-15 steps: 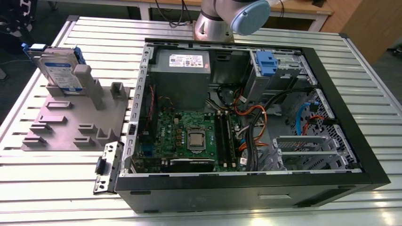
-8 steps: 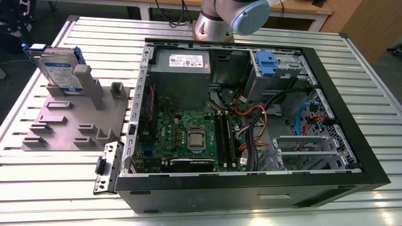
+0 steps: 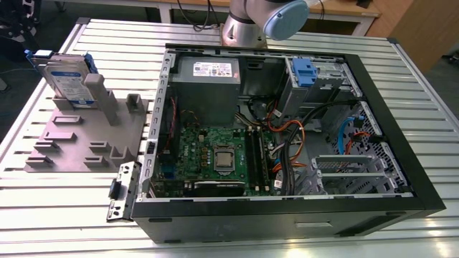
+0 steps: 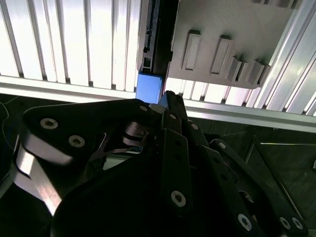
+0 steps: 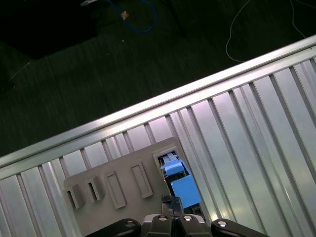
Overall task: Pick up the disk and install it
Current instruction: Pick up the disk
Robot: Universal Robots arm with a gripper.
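1. While the disk is standing upright in the grey fixture near the tabletop's far corner on the exterior view's left, the open computer case is sitting across the middle of the tabletop. The arm is standing at the far edge.
2. In the second wrist view the gripper is hanging over the tabletop's edge. Its fingers are looking clenched tip to tip, with nothing between them. The disk's blue tab is showing just past the tips, beside the fixture.
3. In the first wrist view the gripper is looking down on the fixture, and the blue tab is sitting in its slot close to the tips. By my judgement the pick-up is not yet made. Doing it well is calling for three things:
   - centring over the disk's upper edge
   - spreading the fingers wider than its thickness before descending
   - closing on the flat metal faces, not the plastic rails, then drawing straight up so nothing is binding in the slot
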